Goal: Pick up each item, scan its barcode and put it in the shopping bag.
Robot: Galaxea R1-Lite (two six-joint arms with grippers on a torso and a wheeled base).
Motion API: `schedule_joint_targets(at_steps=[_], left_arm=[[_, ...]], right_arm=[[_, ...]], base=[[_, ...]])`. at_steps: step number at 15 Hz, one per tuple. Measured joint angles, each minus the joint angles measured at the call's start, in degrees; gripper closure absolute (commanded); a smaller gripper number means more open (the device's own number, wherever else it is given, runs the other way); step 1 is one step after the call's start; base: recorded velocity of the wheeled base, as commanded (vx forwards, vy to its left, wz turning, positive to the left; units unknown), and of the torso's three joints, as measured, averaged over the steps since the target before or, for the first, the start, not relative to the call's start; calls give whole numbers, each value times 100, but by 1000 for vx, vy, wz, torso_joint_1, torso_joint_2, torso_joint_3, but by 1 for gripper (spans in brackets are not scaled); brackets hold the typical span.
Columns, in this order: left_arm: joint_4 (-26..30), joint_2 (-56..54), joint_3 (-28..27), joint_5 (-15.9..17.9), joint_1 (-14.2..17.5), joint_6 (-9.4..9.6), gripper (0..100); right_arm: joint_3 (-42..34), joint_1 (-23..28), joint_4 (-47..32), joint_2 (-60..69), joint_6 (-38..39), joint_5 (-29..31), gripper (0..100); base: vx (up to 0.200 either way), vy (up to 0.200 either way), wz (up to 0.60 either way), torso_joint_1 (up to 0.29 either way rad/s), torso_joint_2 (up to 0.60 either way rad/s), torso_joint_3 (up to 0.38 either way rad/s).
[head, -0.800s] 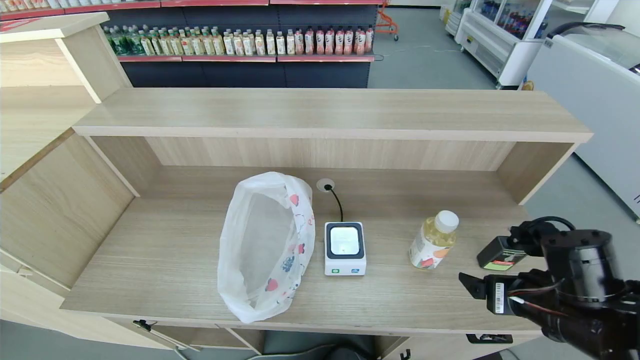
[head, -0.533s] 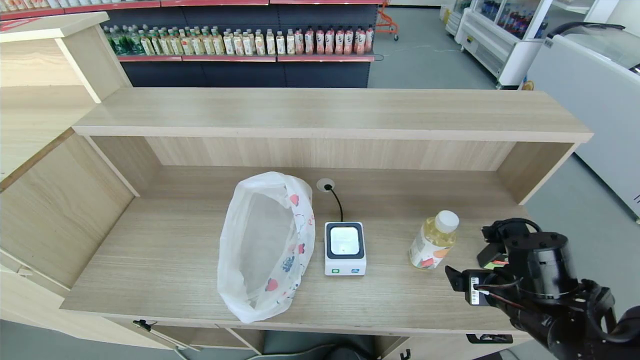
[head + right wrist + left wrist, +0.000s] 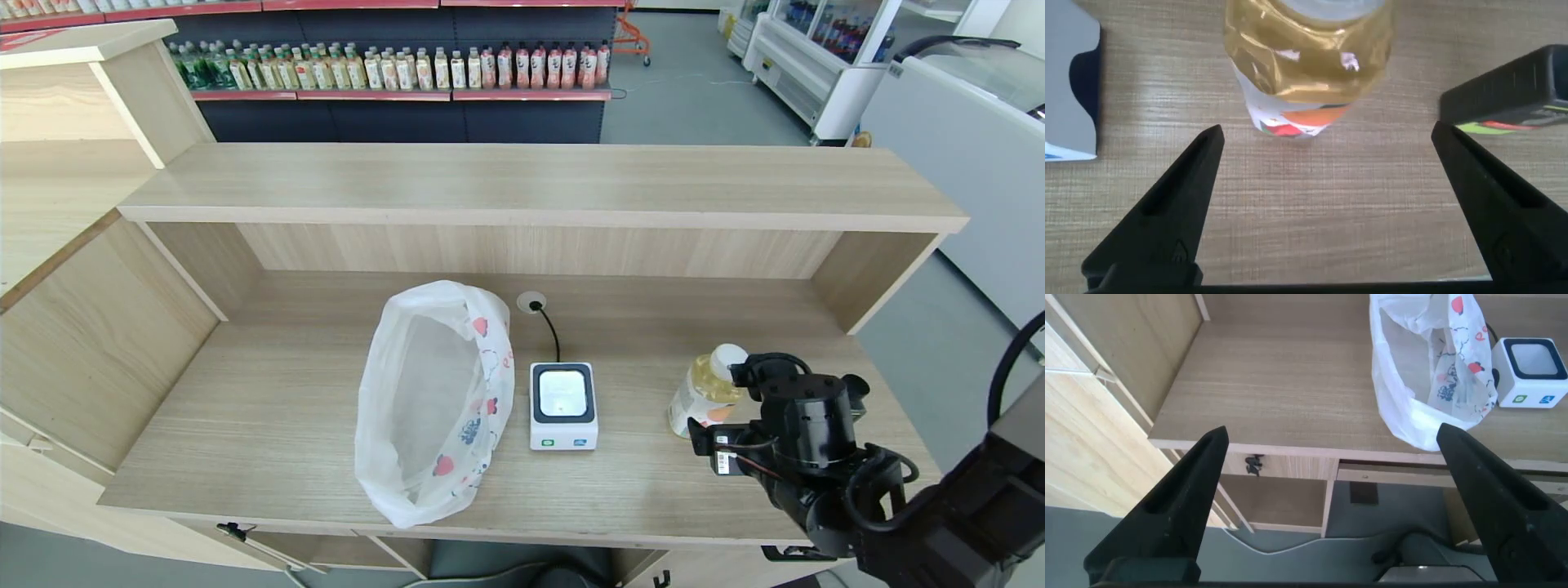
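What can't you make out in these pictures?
Bottle: head view, right arm covers its side; right wrist view, the edge cuts off its cap.
Dark box: right wrist view, cut off by the edge.
Scanner: right wrist view, mostly cut off by the edge.
Shelf bottles: head view, too small to read.

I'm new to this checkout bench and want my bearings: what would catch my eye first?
First the white shopping bag with red prints, standing open at the middle of the counter, with the small white scanner beside it on the right. Farther right stands an upright bottle of yellow drink, with the open right end effector facing it close by.
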State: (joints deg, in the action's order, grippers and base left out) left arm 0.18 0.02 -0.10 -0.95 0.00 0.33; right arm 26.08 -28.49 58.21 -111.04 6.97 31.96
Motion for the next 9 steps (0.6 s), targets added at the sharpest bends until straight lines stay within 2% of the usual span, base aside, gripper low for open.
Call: schedule_joint_targets(at_steps=[5, 9], left_arm=[[0, 0, 0, 0, 0, 0, 0], [0, 0, 0, 0, 0, 0, 0]], right_arm=[[564, -11, 167, -496, -224, -46, 0], [866, 10, 767, -1007, -446, -165, 0]], base=[[0, 0, 0, 0, 0, 0], [0, 0, 0, 0, 0, 0]])
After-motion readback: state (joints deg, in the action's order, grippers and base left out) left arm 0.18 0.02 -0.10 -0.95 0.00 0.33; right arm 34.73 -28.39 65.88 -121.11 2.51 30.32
